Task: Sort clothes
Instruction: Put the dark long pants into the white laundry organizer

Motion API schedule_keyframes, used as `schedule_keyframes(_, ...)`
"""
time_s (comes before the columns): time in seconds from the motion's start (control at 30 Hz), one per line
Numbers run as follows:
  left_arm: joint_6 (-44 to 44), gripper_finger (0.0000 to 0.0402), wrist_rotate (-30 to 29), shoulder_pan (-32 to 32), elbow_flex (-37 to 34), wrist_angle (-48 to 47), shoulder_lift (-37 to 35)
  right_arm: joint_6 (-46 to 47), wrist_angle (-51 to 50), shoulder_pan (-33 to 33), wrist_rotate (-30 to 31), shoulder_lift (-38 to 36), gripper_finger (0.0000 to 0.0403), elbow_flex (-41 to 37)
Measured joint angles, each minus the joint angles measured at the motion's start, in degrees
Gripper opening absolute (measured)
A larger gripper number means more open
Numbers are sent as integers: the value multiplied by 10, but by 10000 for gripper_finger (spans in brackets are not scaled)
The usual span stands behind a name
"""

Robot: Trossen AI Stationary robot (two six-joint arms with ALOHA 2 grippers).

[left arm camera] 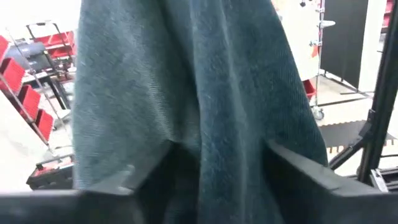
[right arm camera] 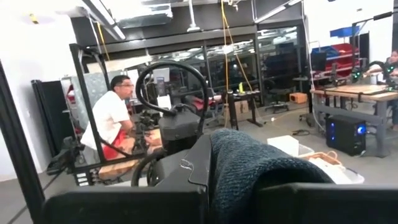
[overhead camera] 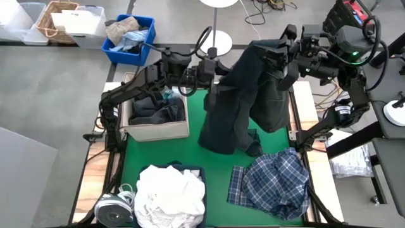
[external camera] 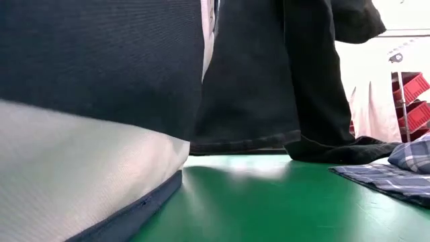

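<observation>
Only your right gripper (overhead camera: 278, 54) pinches the dark pants (overhead camera: 243, 95) tight above the table's back edge. Their hems drag; they could snag the plaid shirt (overhead camera: 272, 180).

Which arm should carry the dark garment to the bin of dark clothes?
Probably left: the left gripper is open at the hanging dark fabric garment right beside the white bin; the right gripper is farther.

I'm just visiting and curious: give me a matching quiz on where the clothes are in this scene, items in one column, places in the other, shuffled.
Items:
1. dark trousers
2. plaid shirt
3. white clothes
4. dark clothes

Places:
A. heaped in the near bin
B. held up by the right gripper, hem touching the mat
C. inside the beige box
D. lying flat on the green mat

Pairs: 1-B, 2-D, 3-A, 4-C
</observation>
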Motion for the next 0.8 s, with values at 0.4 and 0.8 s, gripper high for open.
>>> schedule_keyframes(0.4,2,5,5,-31,0,70,-23,-25,-22,0,45,-11,12,1)
schedule_keyframes(0.8,6,1,-103,-63,-1,155,-59,-13,-180,0,130,42,13,0)
